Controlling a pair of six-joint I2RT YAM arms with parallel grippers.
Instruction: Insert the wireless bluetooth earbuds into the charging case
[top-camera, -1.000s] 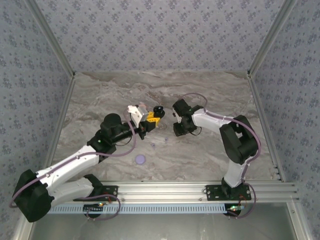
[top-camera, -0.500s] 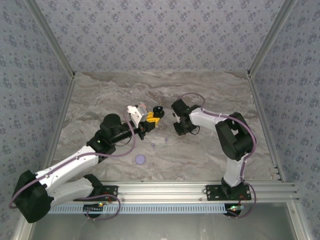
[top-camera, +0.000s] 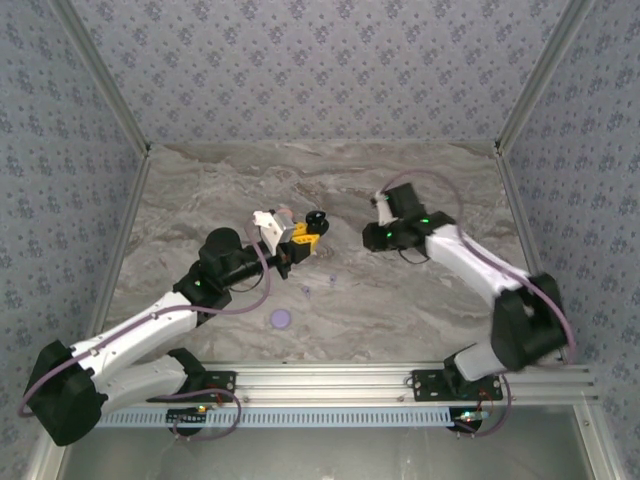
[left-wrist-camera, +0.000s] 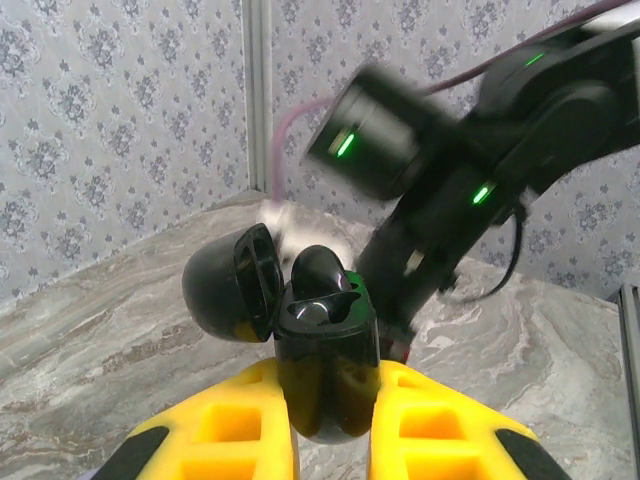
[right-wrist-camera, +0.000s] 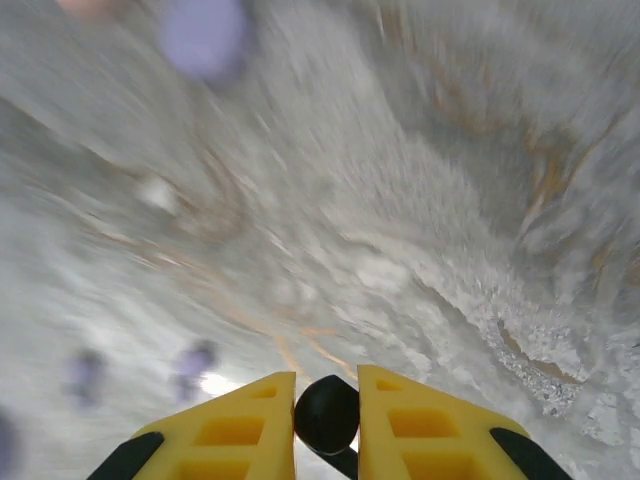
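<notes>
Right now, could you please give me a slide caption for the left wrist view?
Left end effector clamping the open black charging case, a black earbud sitting in its top.

White-and-black arms (top-camera: 150, 325), lilac cables (left-wrist-camera: 288, 135), yellow claw fingers (left-wrist-camera: 230, 430), green lights (left-wrist-camera: 343, 145)

No text, label, brand, number or sign is legible on anything in these views.

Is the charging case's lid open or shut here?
Open. In the left wrist view the black charging case, clamped in the left gripper, has its lid swung back to the left.
</notes>
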